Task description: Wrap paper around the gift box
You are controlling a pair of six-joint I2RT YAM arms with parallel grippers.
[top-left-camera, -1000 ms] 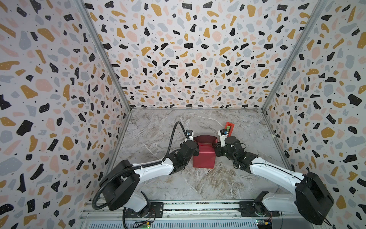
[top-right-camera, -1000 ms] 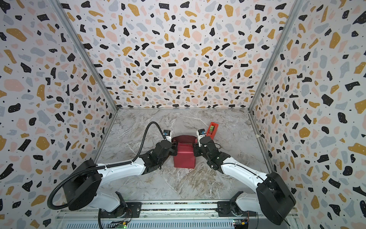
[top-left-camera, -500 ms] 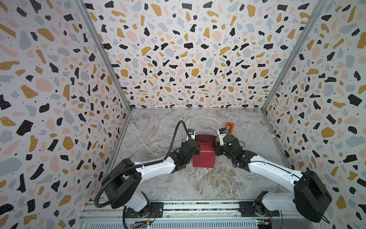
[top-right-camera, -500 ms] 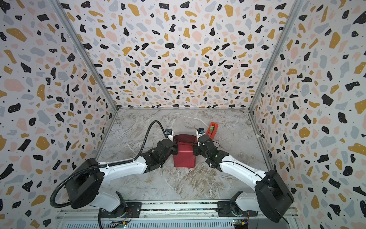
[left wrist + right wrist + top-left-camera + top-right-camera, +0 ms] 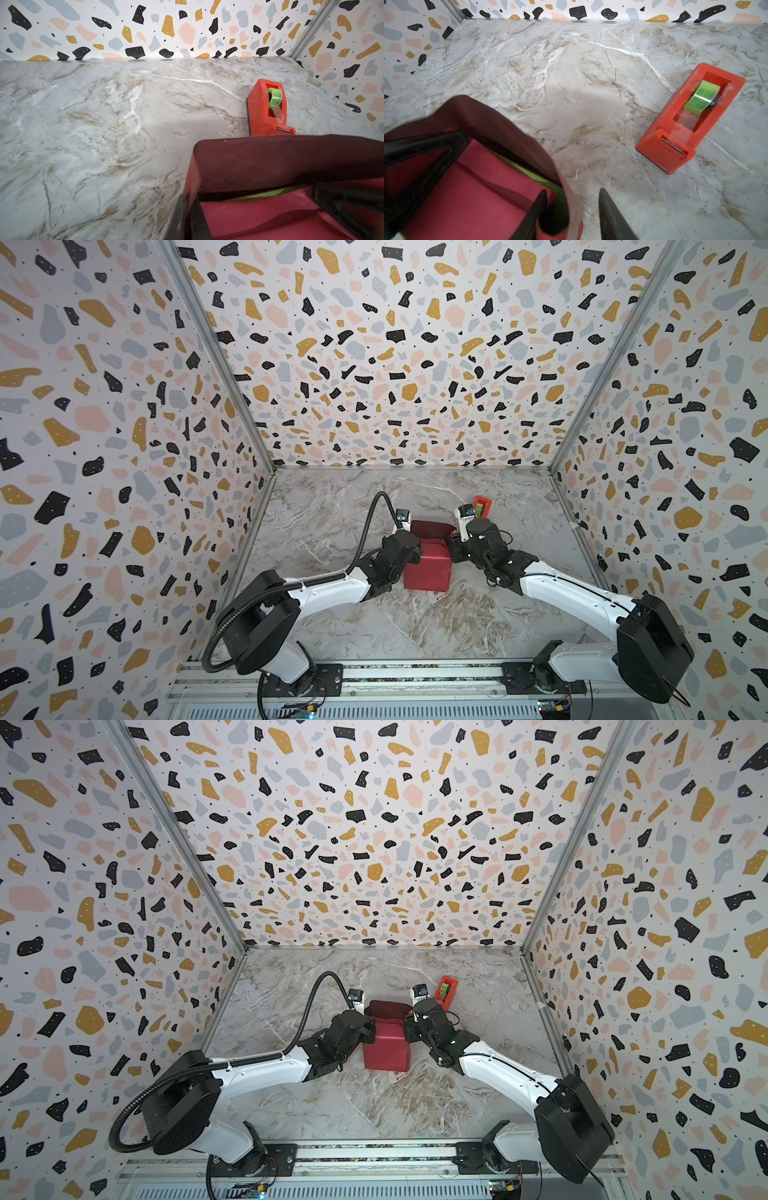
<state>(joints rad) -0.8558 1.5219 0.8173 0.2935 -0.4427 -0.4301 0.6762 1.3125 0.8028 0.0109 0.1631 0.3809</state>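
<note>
The gift box (image 5: 270,193) shows only as a thin green edge (image 5: 529,174) inside the paper (image 5: 426,572), which covers its top and front in both top views (image 5: 386,1048). The paper's dark maroon inner face stands up as a flap (image 5: 270,162) behind the box. My left gripper (image 5: 188,197) is shut on the paper's upright left edge, at the box's left top corner (image 5: 415,537). My right gripper (image 5: 573,192) is open, its fingers standing on either side of the paper's right edge (image 5: 406,1025).
A red-orange tape dispenser (image 5: 482,506) with a green roll stands behind and to the right of the box (image 5: 685,120). The marble table (image 5: 332,510) is walled on three sides by terrazzo panels. A rail runs along the front edge.
The left jaws have closed onto the paper's left edge. The right jaws have widened slightly. Both arms have stayed almost where they were.
</note>
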